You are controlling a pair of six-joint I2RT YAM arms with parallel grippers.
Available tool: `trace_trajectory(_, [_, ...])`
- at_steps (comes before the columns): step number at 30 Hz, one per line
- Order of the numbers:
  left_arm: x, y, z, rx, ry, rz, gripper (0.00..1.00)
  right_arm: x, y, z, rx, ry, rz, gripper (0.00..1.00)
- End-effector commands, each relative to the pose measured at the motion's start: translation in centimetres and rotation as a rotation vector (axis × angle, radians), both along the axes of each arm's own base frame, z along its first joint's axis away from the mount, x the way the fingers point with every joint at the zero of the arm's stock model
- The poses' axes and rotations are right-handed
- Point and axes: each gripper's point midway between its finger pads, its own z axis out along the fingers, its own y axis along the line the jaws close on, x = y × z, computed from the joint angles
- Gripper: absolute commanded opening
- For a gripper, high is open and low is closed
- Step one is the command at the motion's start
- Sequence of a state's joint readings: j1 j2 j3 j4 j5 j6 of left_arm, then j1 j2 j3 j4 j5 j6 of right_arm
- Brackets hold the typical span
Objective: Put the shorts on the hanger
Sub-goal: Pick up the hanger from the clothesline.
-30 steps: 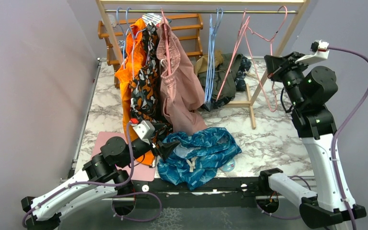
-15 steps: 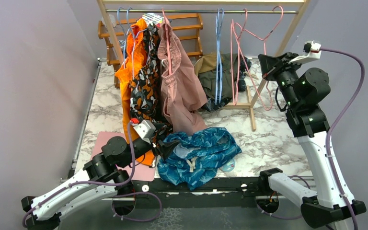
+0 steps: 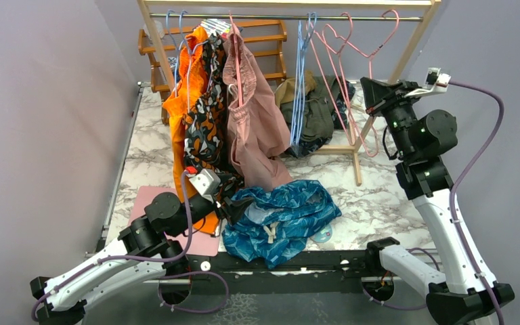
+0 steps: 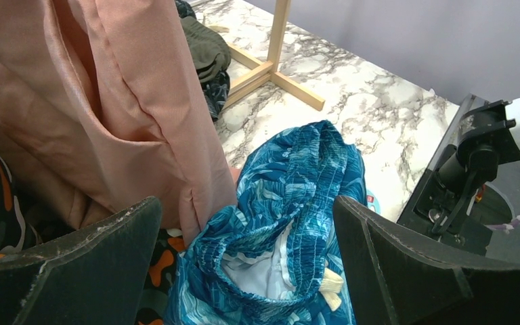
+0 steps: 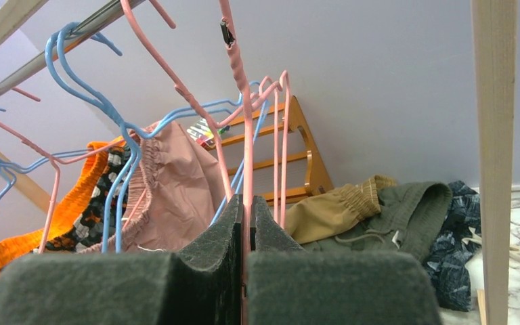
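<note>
While left gripper gapes wide at shorts — right gripper clamps hanger.

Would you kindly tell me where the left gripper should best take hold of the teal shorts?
Probably the gathered waistband of the shorts, beside the drawstring. It is raised and gapes towards the open left gripper, so come straight in from the left.

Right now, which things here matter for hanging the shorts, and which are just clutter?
In play: teal shorts; pink hanger, pinched in the right gripper; left gripper, open, facing the shorts.
Clutter: dusty-pink shorts; orange-black shorts; blue hangers; olive clothes pile; pink mat.
</note>
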State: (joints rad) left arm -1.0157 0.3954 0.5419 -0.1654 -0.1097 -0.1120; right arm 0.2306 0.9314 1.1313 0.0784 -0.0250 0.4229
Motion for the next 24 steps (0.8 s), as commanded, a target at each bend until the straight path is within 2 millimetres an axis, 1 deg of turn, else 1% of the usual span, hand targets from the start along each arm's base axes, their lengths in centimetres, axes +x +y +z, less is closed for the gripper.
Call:
trace_trajectory(1, [0.6,0.4,0.0,-0.002,-0.005,0.035,0.99,-2.6,0.3,5.3,0.059,-0.217,0.047,0.01])
trace_trajectory(8, [0.7,0.4,-0.2,0.004,-0.002,0.041,0.99,-2.2,0.3,5.1,0.068,-0.259,0.039,0.01])
trace_trajectory(13, [0.7,0.4,-0.3,0.01,0.001,0.044,0.99,-1.8,-0.1,4.6,0.025,-0.303,0.003,0.01])
trace_trajectory(14, [0.8,0.3,-0.4,0.013,0.002,0.045,0.99,-1.6,-0.1,4.2,0.014,-0.303,-0.004,0.01])
trace_trajectory(24, [1.0,0.3,-0.6,0.025,0.005,0.05,0.99,-1.2,-0.8,3.6,-0.035,-0.417,-0.068,0.01])
